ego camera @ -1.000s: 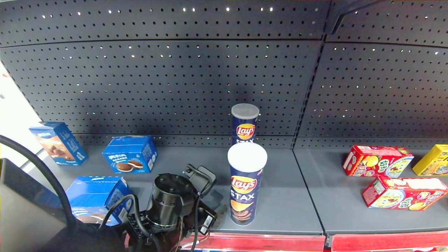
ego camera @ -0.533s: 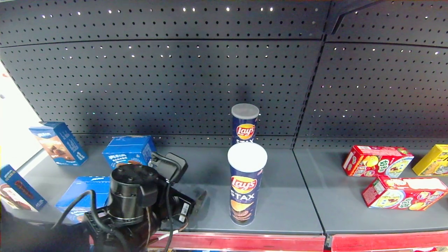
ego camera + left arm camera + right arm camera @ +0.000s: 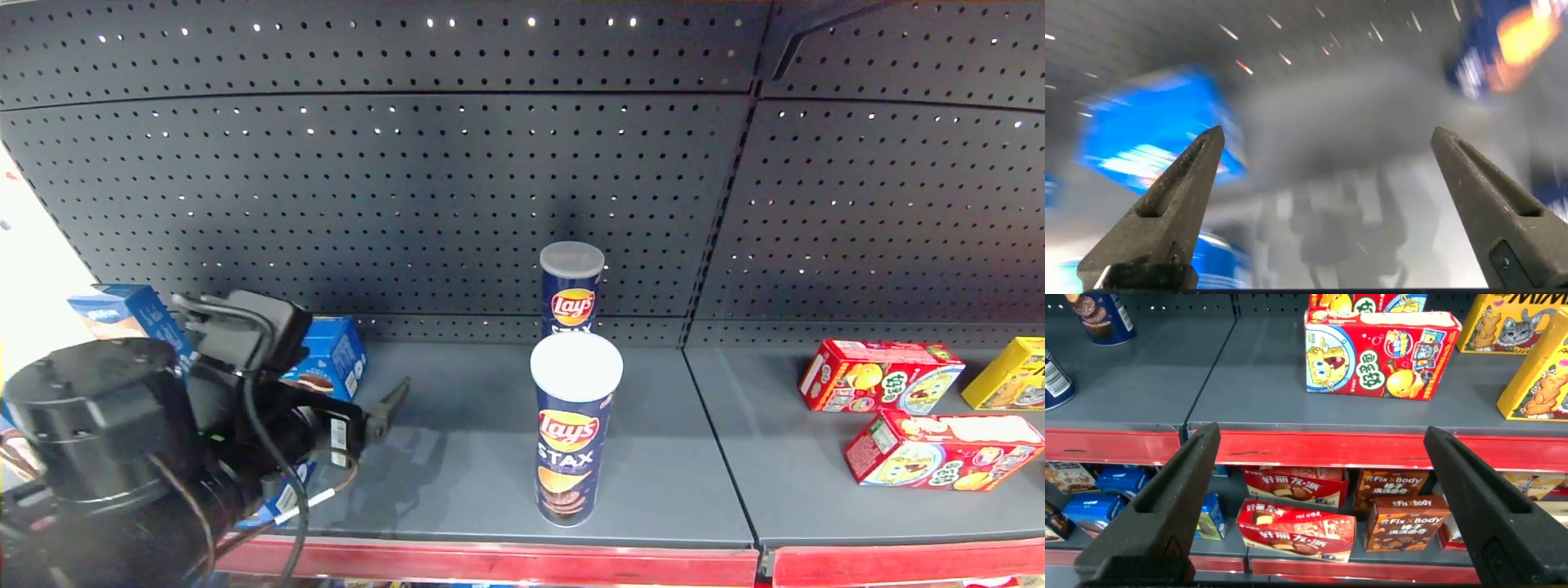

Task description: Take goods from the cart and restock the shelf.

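Observation:
Two dark blue chip cans stand upright mid-shelf, the front can (image 3: pixel 575 433) near the edge and the rear can (image 3: pixel 571 290) by the back panel. My left gripper (image 3: pixel 390 406) hovers over the shelf (image 3: pixel 669 457) left of the front can, apart from it, beside a blue cookie box (image 3: pixel 336 353). In the left wrist view its fingers (image 3: pixel 1180 204) are spread wide and it (image 3: pixel 1327 139) is open and holds nothing, with a blurred blue box (image 3: pixel 1151 139) ahead. My right gripper (image 3: pixel 1323 437) is open and empty in front of the shelf's red edge strip (image 3: pixel 1315 449).
Another blue box (image 3: pixel 131 306) stands at the far left. Red boxes (image 3: pixel 882 376) (image 3: pixel 939 449) and a yellow box (image 3: pixel 1008 371) lie on the right bay. A lower shelf holds several snack boxes (image 3: pixel 1298 527). The pegboard back (image 3: pixel 408 196) bounds the shelf.
My left arm has swung left and risen, away from the front chip can. It now covers the front-left blue box. The cans have not moved.

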You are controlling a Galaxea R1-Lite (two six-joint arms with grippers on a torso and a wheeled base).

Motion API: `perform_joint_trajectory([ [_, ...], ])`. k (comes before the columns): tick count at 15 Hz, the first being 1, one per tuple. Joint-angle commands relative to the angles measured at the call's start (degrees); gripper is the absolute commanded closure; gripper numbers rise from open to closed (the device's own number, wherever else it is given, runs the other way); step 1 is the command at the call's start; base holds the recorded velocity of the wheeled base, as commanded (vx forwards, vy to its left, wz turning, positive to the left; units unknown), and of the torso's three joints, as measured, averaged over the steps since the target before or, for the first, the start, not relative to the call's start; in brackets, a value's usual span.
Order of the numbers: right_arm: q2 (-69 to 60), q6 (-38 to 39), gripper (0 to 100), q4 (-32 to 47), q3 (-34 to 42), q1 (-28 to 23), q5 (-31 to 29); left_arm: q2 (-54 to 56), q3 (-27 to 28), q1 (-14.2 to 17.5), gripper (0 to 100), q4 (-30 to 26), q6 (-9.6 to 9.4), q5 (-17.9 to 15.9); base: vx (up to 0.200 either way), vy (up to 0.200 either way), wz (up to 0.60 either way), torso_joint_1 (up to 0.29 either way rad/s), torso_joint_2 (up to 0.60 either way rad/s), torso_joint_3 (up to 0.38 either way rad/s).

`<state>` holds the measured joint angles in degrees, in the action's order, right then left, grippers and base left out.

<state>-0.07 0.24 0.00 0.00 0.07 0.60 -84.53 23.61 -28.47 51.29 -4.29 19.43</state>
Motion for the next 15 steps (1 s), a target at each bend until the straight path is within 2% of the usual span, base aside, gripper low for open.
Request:
perform_joint_trajectory([
  [1, 0.07, 0.02, 0, 0.00, 0.00, 0.01, 0.02, 7.36, 2.23, 3.33, 0, -0.05, -0.02, -0.18, 0.000, 0.000, 0.00, 0.000, 0.00, 0.000],
  [3, 0.07, 0.02, 0, 0.00, 0.00, 0.01, 0.02, 12.64, 1.44, 5.53, 0, -0.49, -0.28, -0.18, 0.000, 0.000, 0.00, 0.000, 0.00, 0.000],
  [4, 0.07, 0.02, 0, 0.00, 0.00, 0.01, 0.02, 16.33, 0.03, 8.25, 0, -0.49, -0.81, -0.18, 0.000, 0.000, 0.00, 0.000, 0.00, 0.000],
  [6, 0.07, -0.07, 0, 0.00, 0.00, 0.01, 0.02, 26.26, -4.37, 16.60, 0, -1.45, -1.07, -1.33, 0.000, 0.000, 0.00, 0.000, 0.00, 0.000],
  [7, 0.07, 0.02, 0, 0.00, 0.00, 0.01, 0.02, 32.15, -6.74, 18.88, 0, -2.51, -1.51, -1.94, 0.000, 0.000, 0.00, 0.000, 0.00, 0.000],
  [8, 0.07, 0.02, 0, 0.00, 0.00, 0.01, 0.02, 38.39, -9.11, 20.55, 0, -3.91, -2.83, -1.94, 0.000, 0.000, 0.00, 0.000, 0.00, 0.000],
  [9, 0.07, -0.07, 0, 0.00, 0.00, 0.01, 0.02, 41.38, -10.17, 21.26, 0, -4.53, -2.83, -1.85, 0.000, 0.000, 0.00, 0.000, 0.00, 0.000],
  [10, 0.07, 0.02, 0, 0.00, 0.00, 0.01, 0.02, 48.05, -10.96, 21.35, 0, -8.13, -2.83, -1.50, 0.000, 0.000, 0.00, 0.000, 0.00, 0.000],
  [12, 0.07, 0.02, 0, 0.00, 0.00, 0.01, 0.02, 58.51, -10.61, 21.35, 0, -19.56, -2.56, -0.62, 0.000, 0.000, 0.00, 0.000, 0.00, 0.000],
  [13, 0.07, 0.02, 0, 0.00, 0.00, 0.01, 0.02, 58.51, -10.61, 21.35, 0, -19.56, -2.56, -0.62, 0.000, 0.000, 0.00, 0.000, 0.00, 0.000],
  [15, 0.07, 0.02, 0, 0.00, 0.00, -0.07, 0.02, 77.50, -7.97, 21.35, 0, -43.64, -2.65, -0.54, 0.000, 0.000, 0.00, 0.000, 0.00, 0.000],
])
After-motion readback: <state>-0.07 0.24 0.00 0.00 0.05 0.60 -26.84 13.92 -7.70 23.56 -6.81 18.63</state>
